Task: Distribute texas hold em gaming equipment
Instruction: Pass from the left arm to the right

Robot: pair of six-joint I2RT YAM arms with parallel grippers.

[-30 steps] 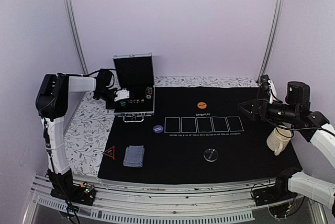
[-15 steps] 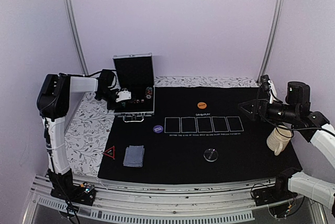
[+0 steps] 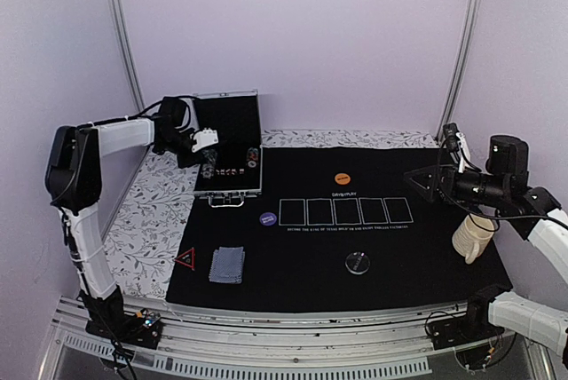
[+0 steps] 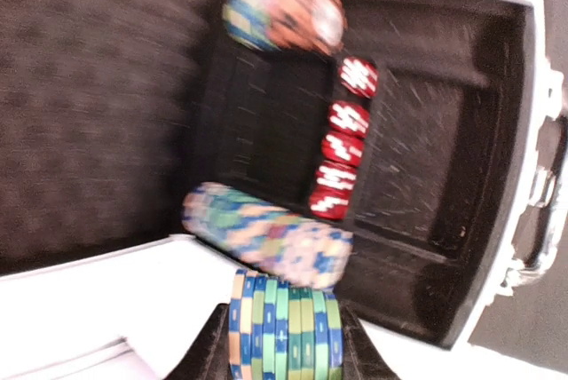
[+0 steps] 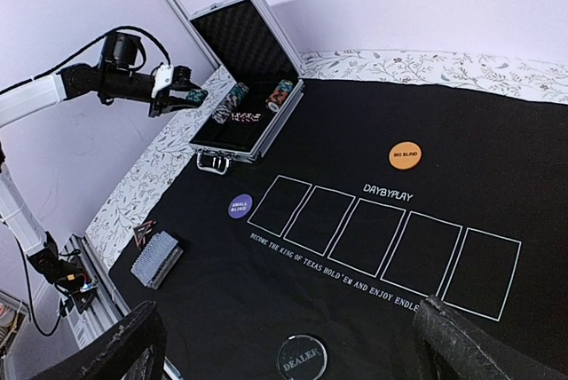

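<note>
We clamp a stack of green-and-blue round poker chips (image 4: 284,327) in the left claw (image 4: 282,352), apparently just above the open silver metal case (image 4: 417,167), for dealing out; the right claw (image 3: 422,186) gapes idle.

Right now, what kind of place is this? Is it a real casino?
Likely a robot lab bench dressed as a poker table, not a casino. A left arm and right arm flank a black mat printed with five card boxes, with a metal case of chips at its corner.
</note>
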